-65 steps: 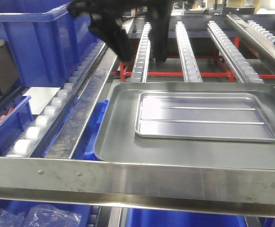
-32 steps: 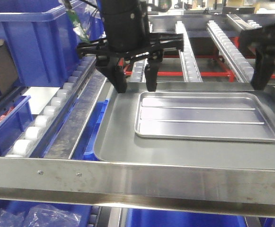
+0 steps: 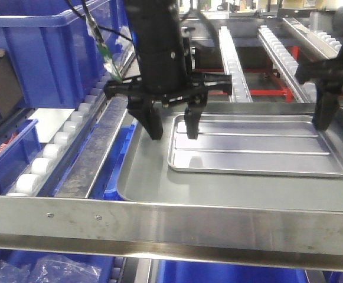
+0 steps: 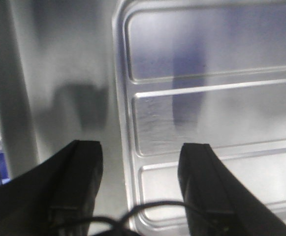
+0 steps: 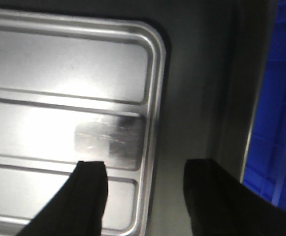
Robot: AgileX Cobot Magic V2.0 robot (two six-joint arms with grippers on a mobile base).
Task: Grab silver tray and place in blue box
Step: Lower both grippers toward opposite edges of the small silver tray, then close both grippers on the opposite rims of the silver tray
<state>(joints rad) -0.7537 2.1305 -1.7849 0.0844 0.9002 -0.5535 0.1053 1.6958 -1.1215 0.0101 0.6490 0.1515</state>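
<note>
1. The large, deep blue plastic crate (image 3: pixel 47 59) stood at upper left, apart from both trays.
2. A dull grey smooth tray (image 3: pixel 150 171) carried the shiny ribbed silver tray (image 3: pixel 260 154).
3. The silver tray was judged light, stiff and slippery, best pinched at its rolled short rims.
4. The left gripper (image 3: pixel 172 131) and right gripper (image 3: pixel 339 121), fingers spread, each straddled one short rim.

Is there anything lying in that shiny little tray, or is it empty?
Empty: the silver tray shows only its bare ribbed base, lying flat in the larger grey tray.
</note>
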